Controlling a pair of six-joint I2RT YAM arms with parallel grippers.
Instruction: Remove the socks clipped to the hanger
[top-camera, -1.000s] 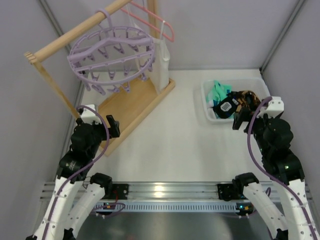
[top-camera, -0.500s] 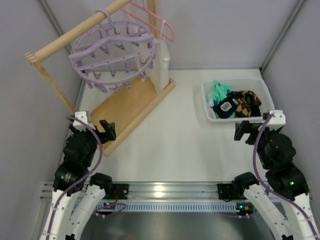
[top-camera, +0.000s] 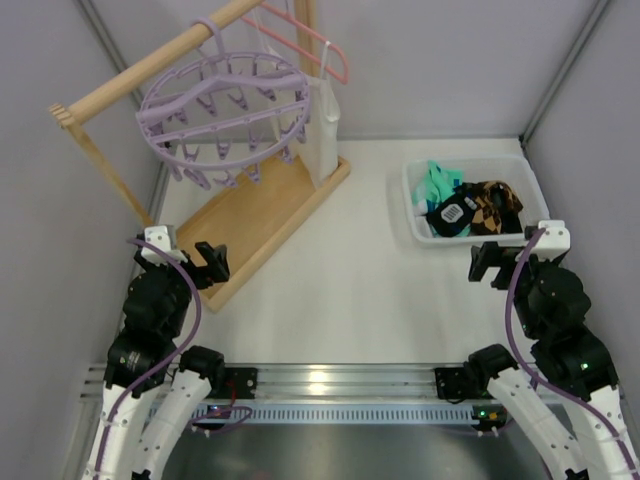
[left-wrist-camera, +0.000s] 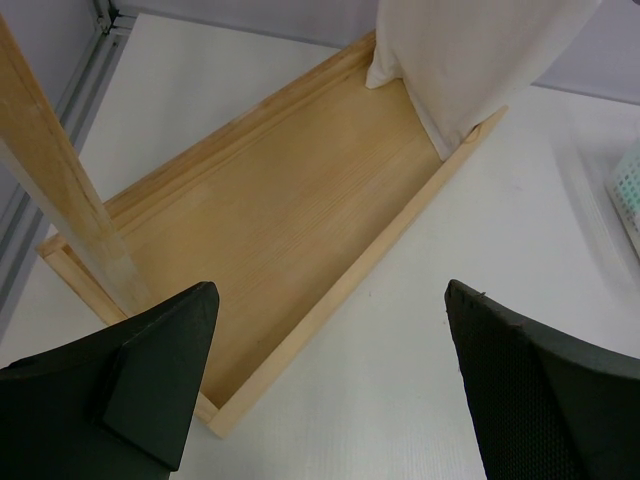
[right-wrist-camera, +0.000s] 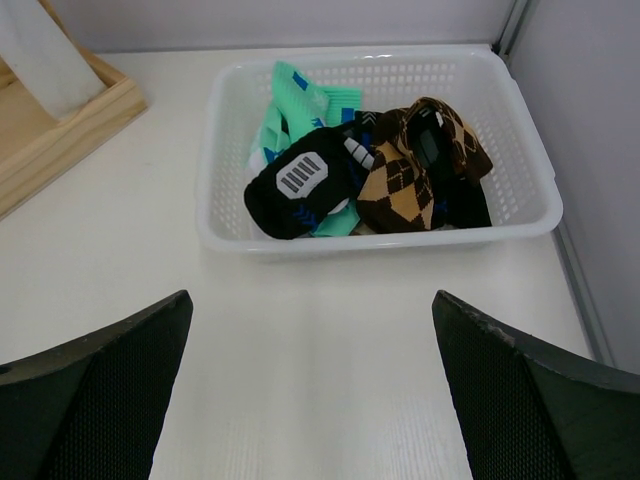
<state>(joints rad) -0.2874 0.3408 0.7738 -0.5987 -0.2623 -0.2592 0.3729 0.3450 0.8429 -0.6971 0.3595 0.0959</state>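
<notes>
The lavender round hanger (top-camera: 225, 115) hangs from the wooden rail at the back left; its clips dangle with no socks on them. The socks (top-camera: 465, 205), mint-green, black and brown checked, lie heaped in a white basket (top-camera: 412, 195); they also show in the right wrist view (right-wrist-camera: 370, 180). My left gripper (top-camera: 210, 262) is open and empty, high over the near corner of the wooden base (left-wrist-camera: 290, 220). My right gripper (top-camera: 487, 262) is open and empty, on the near side of the basket (right-wrist-camera: 380, 245).
A wooden rail frame (top-camera: 130, 75) stands on a wooden tray base (top-camera: 260, 215) at the back left. A thin pink coat hanger (top-camera: 310, 40) and a long white cloth (top-camera: 322, 125) hang beside the lavender hanger. The cloth's end (left-wrist-camera: 470, 60) rests on the base.
Both arms have drawn back toward their bases, the right gripper away from the basket. Over the last half second they have barely moved. The lavender hanger has swung slightly.
</notes>
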